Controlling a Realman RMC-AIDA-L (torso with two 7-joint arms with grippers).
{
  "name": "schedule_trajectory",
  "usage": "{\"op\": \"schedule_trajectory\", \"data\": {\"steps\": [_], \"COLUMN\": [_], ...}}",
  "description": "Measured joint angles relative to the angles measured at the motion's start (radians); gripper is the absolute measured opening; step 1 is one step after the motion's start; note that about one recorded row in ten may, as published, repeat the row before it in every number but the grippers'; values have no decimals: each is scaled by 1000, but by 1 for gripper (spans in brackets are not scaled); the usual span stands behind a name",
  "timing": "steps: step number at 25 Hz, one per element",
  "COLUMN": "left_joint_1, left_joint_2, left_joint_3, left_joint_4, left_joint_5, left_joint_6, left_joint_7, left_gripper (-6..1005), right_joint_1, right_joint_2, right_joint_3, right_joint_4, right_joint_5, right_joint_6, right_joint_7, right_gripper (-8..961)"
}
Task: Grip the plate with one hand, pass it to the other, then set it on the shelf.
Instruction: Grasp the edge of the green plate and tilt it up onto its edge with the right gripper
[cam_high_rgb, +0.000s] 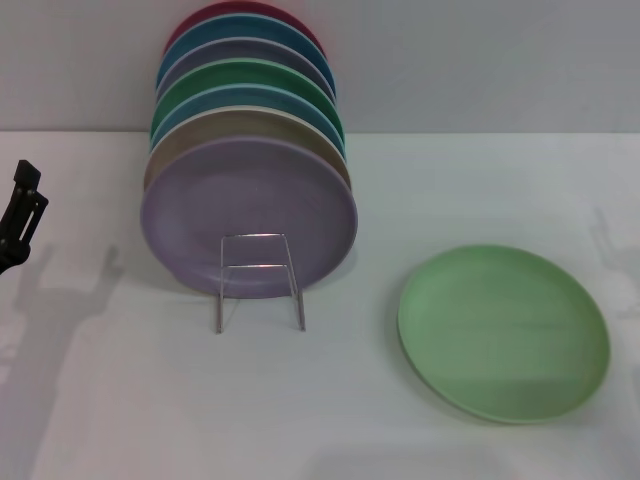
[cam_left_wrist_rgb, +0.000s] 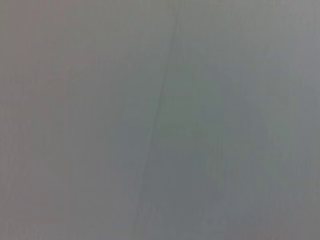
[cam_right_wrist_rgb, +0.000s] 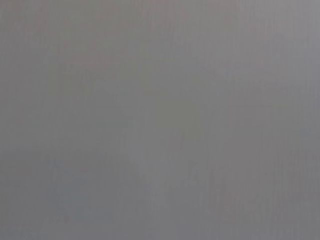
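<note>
The round matte pale mint-green plate (cam_high_rgb: 505, 332) lies flat on the white tabletop (cam_high_rgb: 330, 420), near right, well apart from the thin chrome wire rack (cam_high_rgb: 258, 280) packed with upright coloured plates (cam_high_rgb: 248, 150). Grey wall (cam_high_rgb: 480, 60) behind. The black left gripper (cam_high_rgb: 20, 215) sits at the far-left edge; it's open.

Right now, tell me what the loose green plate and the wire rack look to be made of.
The plate, lying flat on the table to the rack's right: matte pale mint, even colour, no glare, so likely melamine or plastic, though matte-glazed ceramic is possible. The shelf: thin bright wire with shiny highlights, so apparently chromed or polished steel. Neither wrist view shows them. The left gripper sits at the far left edge.
</note>
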Motion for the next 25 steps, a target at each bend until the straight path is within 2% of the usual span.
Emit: {"op": "schedule_trajectory", "data": {"steps": [14,17,20,23,25], "left_joint_1": [43,45,47,48,49], "left_joint_2": [3,3,2,1,1], "left_joint_3": [23,23,23,23,23], "left_joint_4": [-8,-9,-9,-9,-9], "left_joint_5": [0,0,0,0,0], "left_joint_6": [32,36,40,41,41], "left_joint_7": [-1,-1,-1,-1,-1], "left_gripper": [856,856,856,856,856], "right_joint_1": [49,57,56,54,47], "right_joint_2": [-13,-22,-49,-56,-61], "right_joint_3": [-1,-1,1,18,88], "right_joint_4": [47,70,141,176,243], "right_joint_5": [-2,-3,-3,-3,-1], "right_joint_6": [140,183,250,270,312], "right_joint_7": [30,30,0,-67,-199], "right_gripper": [658,659,658,657,657]}}
